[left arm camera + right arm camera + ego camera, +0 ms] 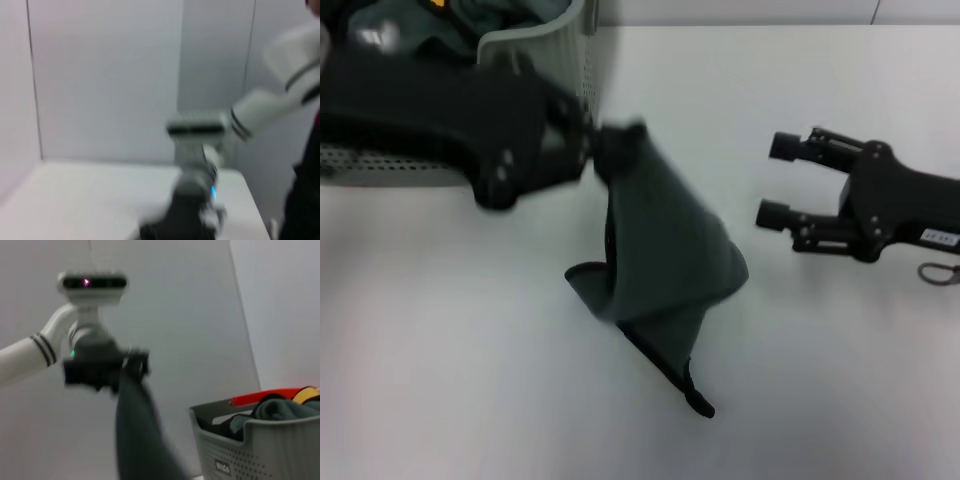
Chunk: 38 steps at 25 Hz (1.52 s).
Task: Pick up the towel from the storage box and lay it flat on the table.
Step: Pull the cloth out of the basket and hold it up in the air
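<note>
My left gripper (pixel 615 145) is shut on the top corner of the towel (pixel 665 265), just right of the storage box (pixel 545 55). The towel hangs down in a cone, its dark grey-green face outward, and its lower folds and black-edged tip rest on the white table (pixel 450 370). In the right wrist view the towel (pixel 137 435) hangs from that left gripper (pixel 132 365), and the box (pixel 255 445) stands close by with cloths in it. My right gripper (pixel 775 180) is open to the right of the towel, apart from it, low over the table.
Bunched teal-green cloths (pixel 440 25) with a bit of yellow still fill the box at the back left. In the left wrist view the right arm (pixel 200 200) stands over the table (pixel 90 200), with white walls behind.
</note>
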Each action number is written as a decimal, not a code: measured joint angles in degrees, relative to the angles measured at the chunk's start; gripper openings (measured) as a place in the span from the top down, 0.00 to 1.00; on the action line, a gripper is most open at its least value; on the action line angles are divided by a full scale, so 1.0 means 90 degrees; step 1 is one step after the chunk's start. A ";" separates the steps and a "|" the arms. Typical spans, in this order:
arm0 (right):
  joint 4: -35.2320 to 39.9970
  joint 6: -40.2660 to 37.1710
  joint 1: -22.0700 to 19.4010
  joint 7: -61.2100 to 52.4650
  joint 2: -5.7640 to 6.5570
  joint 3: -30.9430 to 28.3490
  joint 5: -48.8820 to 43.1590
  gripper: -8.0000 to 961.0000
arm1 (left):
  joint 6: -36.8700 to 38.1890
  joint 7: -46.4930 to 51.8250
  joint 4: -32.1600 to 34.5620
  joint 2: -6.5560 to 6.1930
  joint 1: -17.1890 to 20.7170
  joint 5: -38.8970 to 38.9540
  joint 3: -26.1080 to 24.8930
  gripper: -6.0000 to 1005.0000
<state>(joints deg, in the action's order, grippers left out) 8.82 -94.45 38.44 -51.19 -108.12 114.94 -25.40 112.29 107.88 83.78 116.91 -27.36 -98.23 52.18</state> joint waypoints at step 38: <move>0.0573 0.1641 -0.0611 0.2532 -0.0888 -0.1400 -0.0828 0.18 | -0.2314 0.0357 0.1905 0.0291 0.0084 0.1941 -0.0855 0.98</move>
<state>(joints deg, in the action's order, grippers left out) 13.98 -79.68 32.94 -28.40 -116.11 102.35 -32.85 91.46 111.09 100.93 119.53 -26.60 -80.77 44.49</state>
